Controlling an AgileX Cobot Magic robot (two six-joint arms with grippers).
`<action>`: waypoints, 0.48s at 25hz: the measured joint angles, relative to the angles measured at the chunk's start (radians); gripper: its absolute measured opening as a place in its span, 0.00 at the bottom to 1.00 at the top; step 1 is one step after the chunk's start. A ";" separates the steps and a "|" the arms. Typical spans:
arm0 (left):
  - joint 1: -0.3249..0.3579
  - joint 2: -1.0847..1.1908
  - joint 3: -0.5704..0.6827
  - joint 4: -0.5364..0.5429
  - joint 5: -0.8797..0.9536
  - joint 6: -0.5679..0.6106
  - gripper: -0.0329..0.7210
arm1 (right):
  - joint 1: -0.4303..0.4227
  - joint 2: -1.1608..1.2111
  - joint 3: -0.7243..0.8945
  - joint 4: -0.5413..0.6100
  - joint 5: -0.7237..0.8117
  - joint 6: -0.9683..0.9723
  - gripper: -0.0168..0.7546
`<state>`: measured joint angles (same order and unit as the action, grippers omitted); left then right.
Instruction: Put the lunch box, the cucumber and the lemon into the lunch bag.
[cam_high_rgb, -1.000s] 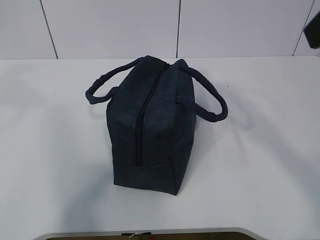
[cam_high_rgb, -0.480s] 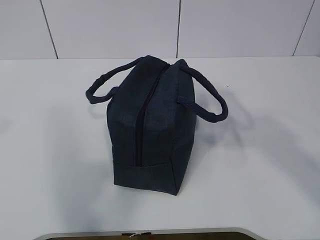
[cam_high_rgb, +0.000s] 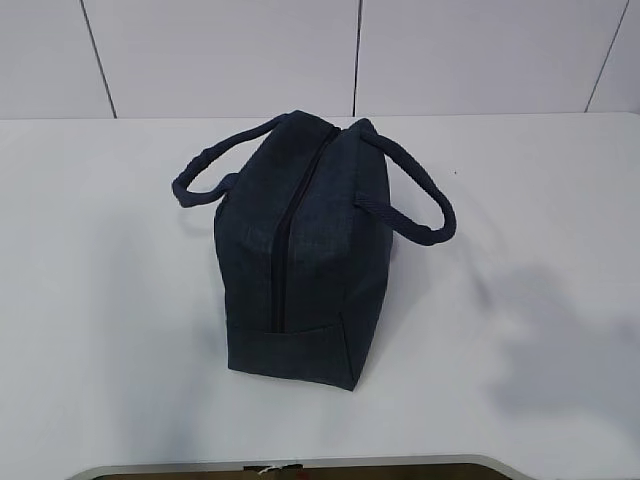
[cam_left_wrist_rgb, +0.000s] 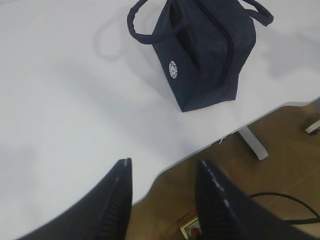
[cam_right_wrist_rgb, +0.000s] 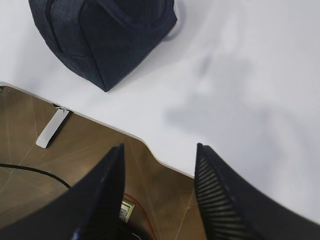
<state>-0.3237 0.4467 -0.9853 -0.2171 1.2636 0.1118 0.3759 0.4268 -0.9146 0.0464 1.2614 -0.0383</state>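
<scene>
Left end effector (cam_left_wrist_rgb: 162, 197) black, ribbed fingers (cam_left_wrist_rgb: 117, 200), right end effector (cam_right_wrist_rgb: 160, 190) alike

Lunch bag (cam_right_wrist_rgb: 100, 35) cropped at top

1. The lunch bag (cam_high_rgb: 300, 250) is set upright at the centre of the exterior frame, on the table (cam_high_rgb: 110, 330).
2. One handle (cam_high_rgb: 205, 175) is splayed left, the other handle (cam_high_rgb: 420, 205) right.
3. Its contents, if any, cannot be seen.

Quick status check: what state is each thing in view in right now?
lunch bag: upright on the table, zipper closed, contents hidden
bag handles: splayed out to either side
left gripper: open, empty, away from the bag
right gripper: open, empty, away from the bag
</scene>
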 joint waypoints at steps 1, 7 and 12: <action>0.000 -0.032 0.023 0.000 0.003 0.004 0.44 | 0.000 -0.031 0.021 -0.002 -0.002 0.000 0.51; 0.000 -0.230 0.174 0.000 -0.004 0.017 0.41 | 0.000 -0.165 0.144 -0.017 -0.018 -0.002 0.51; 0.000 -0.405 0.299 0.000 -0.015 0.017 0.41 | 0.000 -0.239 0.261 -0.028 -0.047 -0.002 0.51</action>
<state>-0.3237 0.0422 -0.6860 -0.2171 1.2482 0.1287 0.3759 0.1877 -0.6533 0.0185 1.2146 -0.0399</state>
